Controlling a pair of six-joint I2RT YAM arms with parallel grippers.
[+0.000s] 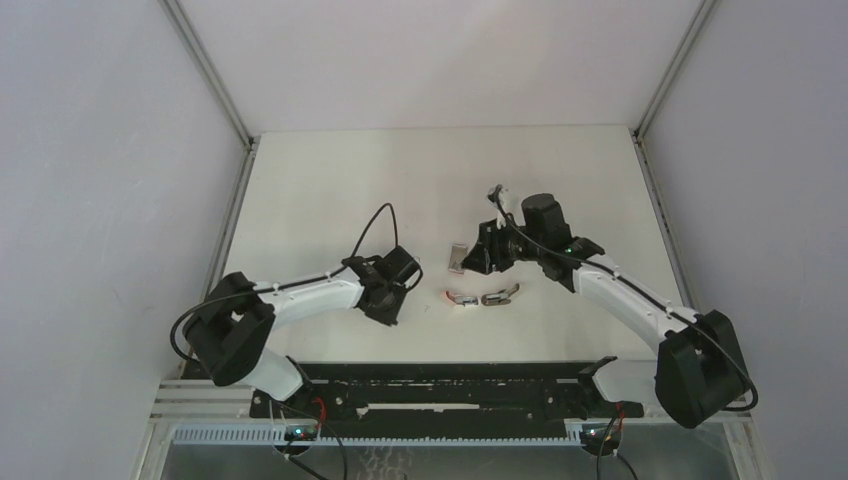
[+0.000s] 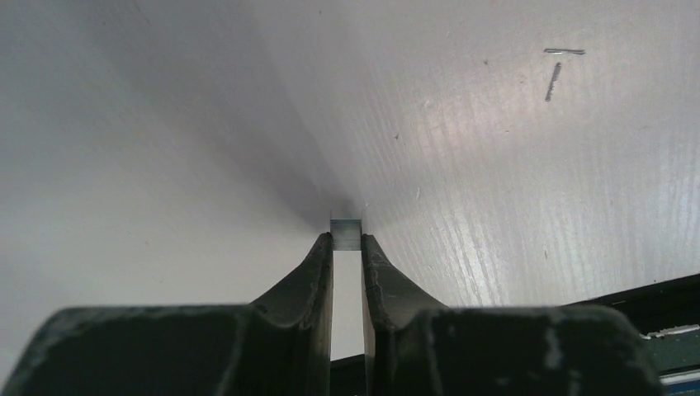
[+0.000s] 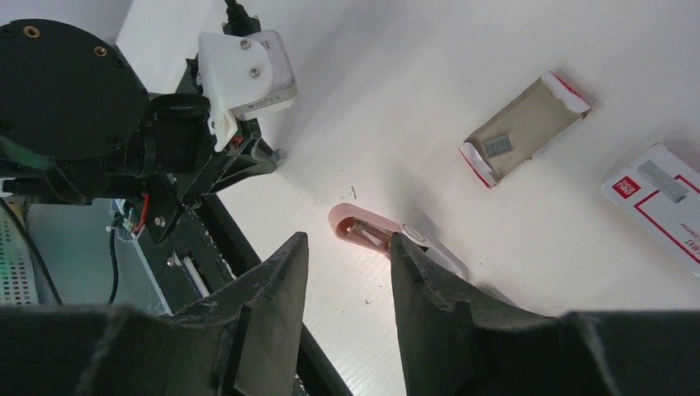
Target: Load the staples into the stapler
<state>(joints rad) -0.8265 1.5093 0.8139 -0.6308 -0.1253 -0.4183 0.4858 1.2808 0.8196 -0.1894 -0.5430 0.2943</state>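
Note:
My left gripper [image 2: 347,239] is down at the table, its two fingertips pressed against the sides of a short silvery strip of staples [image 2: 347,228]. From above, the left gripper [image 1: 392,300] sits left of the stapler [image 1: 460,299], a small pink-and-white body lying on the table. My right gripper [image 3: 347,241] hangs open above the table with nothing between its fingers; the stapler [image 3: 371,231] lies just beyond its tips, its metal channel showing. Further off lie the staples' inner tray [image 3: 536,115], holding a strip [image 3: 496,146], and the white red-printed box [image 3: 656,202].
A dark grey-brown tool [image 1: 500,296] lies right of the stapler. Two loose staples [image 2: 564,51] lie on the table ahead of the left gripper. The black rail [image 1: 450,375] runs along the near table edge. The left arm's wrist [image 3: 82,107] fills the right wrist view's upper left.

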